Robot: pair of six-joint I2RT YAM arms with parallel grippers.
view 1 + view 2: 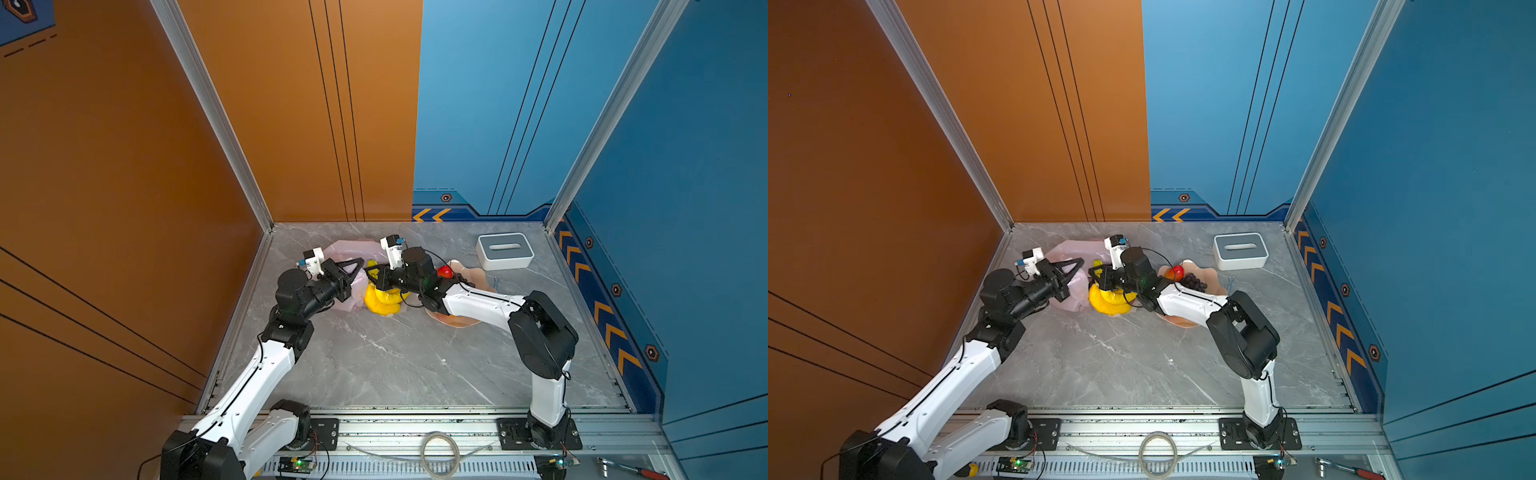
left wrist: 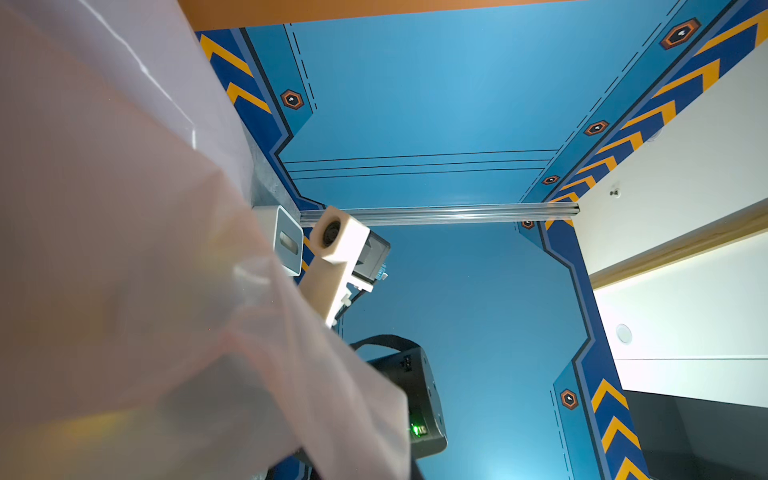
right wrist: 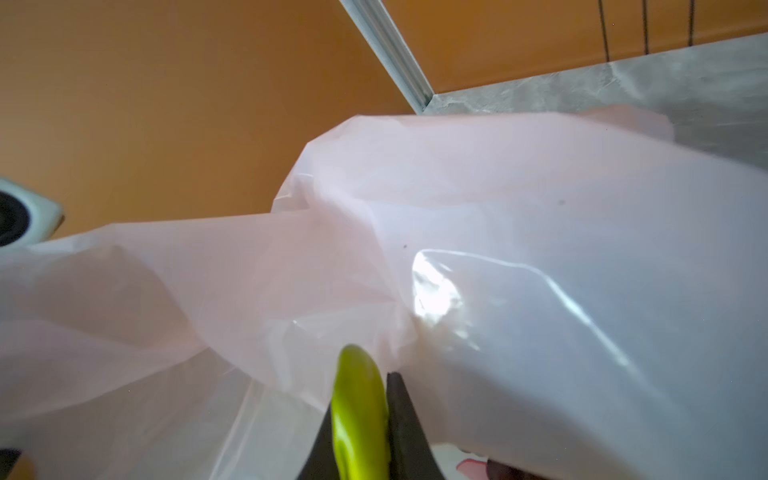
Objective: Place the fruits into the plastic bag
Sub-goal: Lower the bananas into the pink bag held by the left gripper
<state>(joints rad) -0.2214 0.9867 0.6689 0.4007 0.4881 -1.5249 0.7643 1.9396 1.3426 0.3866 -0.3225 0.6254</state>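
The pale-pink plastic bag (image 1: 347, 248) (image 1: 1069, 248) lies crumpled at the back left of the table. My left gripper (image 1: 360, 263) (image 1: 1079, 262) is shut on a lifted fold of it. In the left wrist view the bag's film (image 2: 124, 249) hides the jaws. The yellow banana bunch (image 1: 380, 302) (image 1: 1109, 302) sits at the bag's right edge, and my right gripper (image 1: 372, 279) (image 1: 1096, 279) (image 3: 359, 395) is shut on its greenish end (image 3: 358, 407), facing the bag (image 3: 519, 249). A red-yellow mango (image 1: 445, 272) (image 1: 1177, 272) and dark purple grapes (image 1: 1195, 281) lie in the bowl.
The peach scalloped bowl (image 1: 482, 275) (image 1: 1212, 275) sits under my right forearm. A white-and-grey slotted box (image 1: 505, 250) (image 1: 1240, 250) stands at the back right. Orange and blue walls close in the grey marble table (image 1: 395, 365).
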